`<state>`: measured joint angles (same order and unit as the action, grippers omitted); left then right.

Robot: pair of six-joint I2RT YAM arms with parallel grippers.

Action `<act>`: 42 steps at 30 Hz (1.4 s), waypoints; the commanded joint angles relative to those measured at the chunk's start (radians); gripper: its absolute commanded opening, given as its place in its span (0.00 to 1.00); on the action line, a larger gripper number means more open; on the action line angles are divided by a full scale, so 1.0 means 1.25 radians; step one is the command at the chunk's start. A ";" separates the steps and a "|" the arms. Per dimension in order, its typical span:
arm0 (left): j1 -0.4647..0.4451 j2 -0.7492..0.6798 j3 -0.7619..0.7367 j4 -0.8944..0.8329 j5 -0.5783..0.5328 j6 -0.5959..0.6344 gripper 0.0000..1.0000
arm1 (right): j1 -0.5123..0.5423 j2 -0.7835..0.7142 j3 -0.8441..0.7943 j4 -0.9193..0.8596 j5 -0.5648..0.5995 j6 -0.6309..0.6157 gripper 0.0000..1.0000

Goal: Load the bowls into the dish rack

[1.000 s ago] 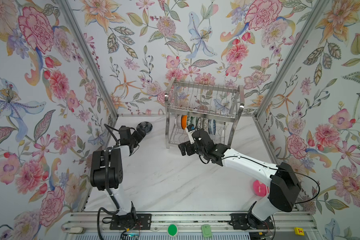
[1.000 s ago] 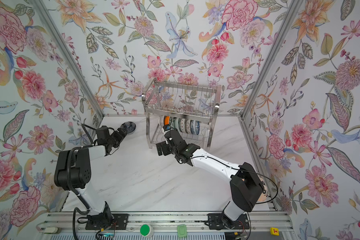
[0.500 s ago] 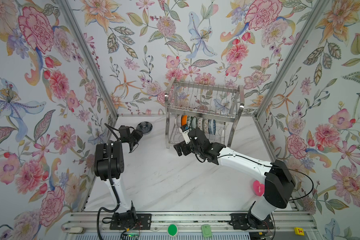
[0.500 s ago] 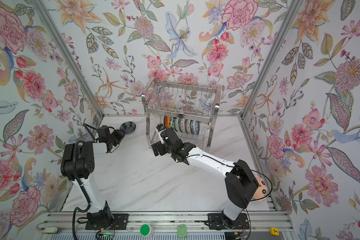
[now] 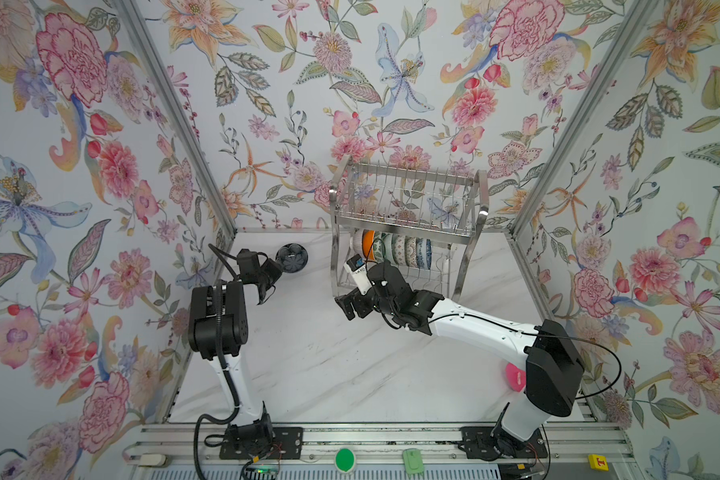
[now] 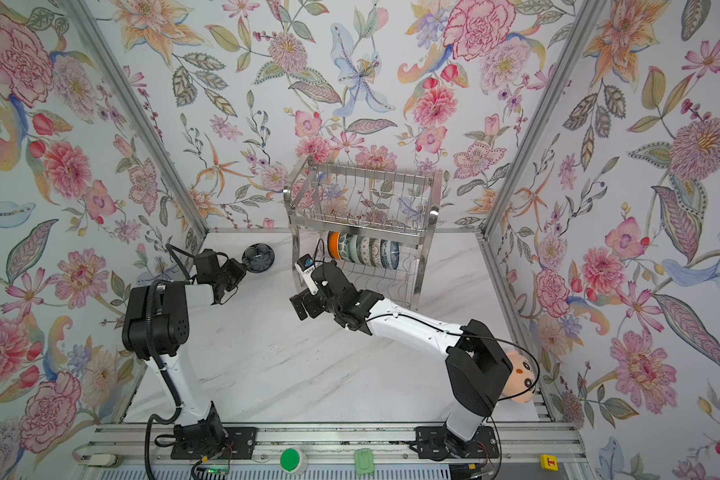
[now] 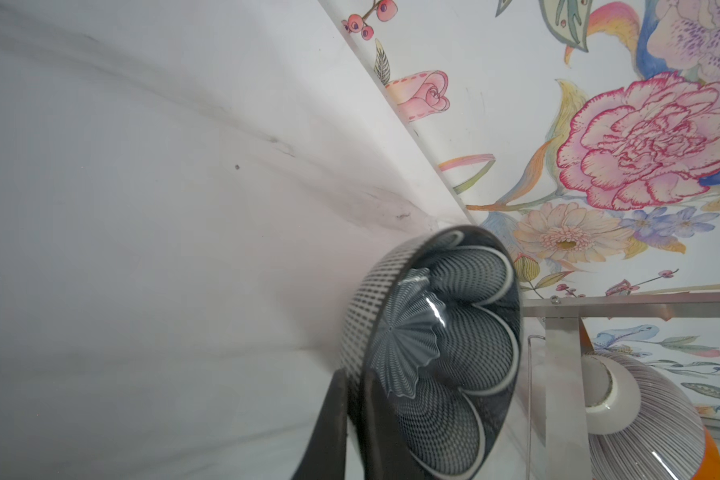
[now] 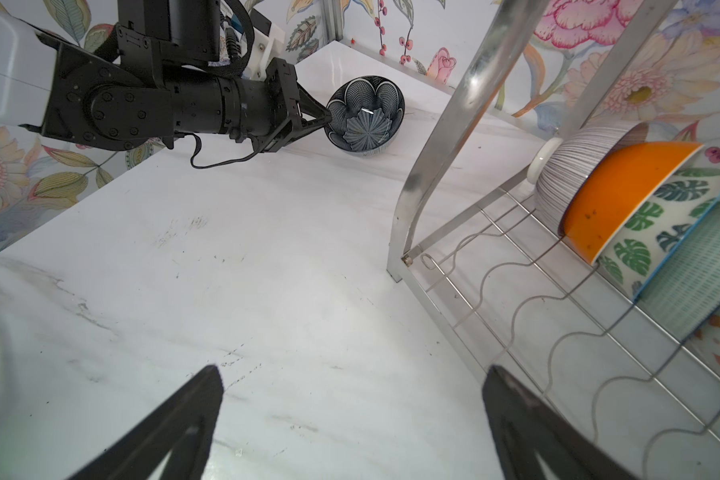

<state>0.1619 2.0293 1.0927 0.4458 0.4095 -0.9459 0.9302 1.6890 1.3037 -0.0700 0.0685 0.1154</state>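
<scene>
**Left wrist view: dark navy bowl pinched by its rim, last bowl outside the rack**

Left wrist view shows the left gripper [image 7: 356,388] closed down on the rim of the dark navy bowl [image 7: 441,353], one finger inside the wall and one outside. The bowl is tipped steeply on its side near the back left corner of the table [image 8: 267,249]. Whether its foot has cleared the surface cannot be told. In both top views it lies well apart from the dish rack [image 5: 479,208], to its left.

The right gripper [image 8: 353,370] hangs with its jaws spread wide and holds nothing, just in front of the rack's near left leg. On the lower tier a row of bowls [image 5: 395,251] stands on edge, led by the white striped bowl [image 8: 624,199] with the orange bowl and the green leaf bowl [image 8: 657,220] behind it. The upper tier looks bare.

Likely hazards, as judged from this layout:
- **Slip or swing.** The grip is a narrow pinch on a glazed edge, so the bowl may pivot or drop when lifted.
- **Collision.** The flat steel leg and the idle right gripper both stand on the direct path to the lower tier.
- **Knock-on.** A crooked entry beside the white striped bowl could topple the row.
</scene>
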 commanded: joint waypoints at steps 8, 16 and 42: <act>0.012 -0.059 -0.075 0.025 0.002 0.006 0.00 | 0.001 -0.003 0.014 -0.008 0.030 0.002 0.99; 0.011 -0.233 -0.178 -0.061 -0.020 0.036 0.00 | 0.001 -0.032 0.017 -0.072 0.045 0.020 0.99; -0.459 -0.583 -0.362 -0.417 -0.179 0.148 0.00 | -0.108 -0.283 -0.133 -0.277 0.106 0.087 0.99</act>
<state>-0.3523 1.2888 0.6285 -0.0898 0.2245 -0.7406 0.8093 1.3666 1.1652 -0.3855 0.1989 0.2062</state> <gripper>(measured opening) 0.069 0.993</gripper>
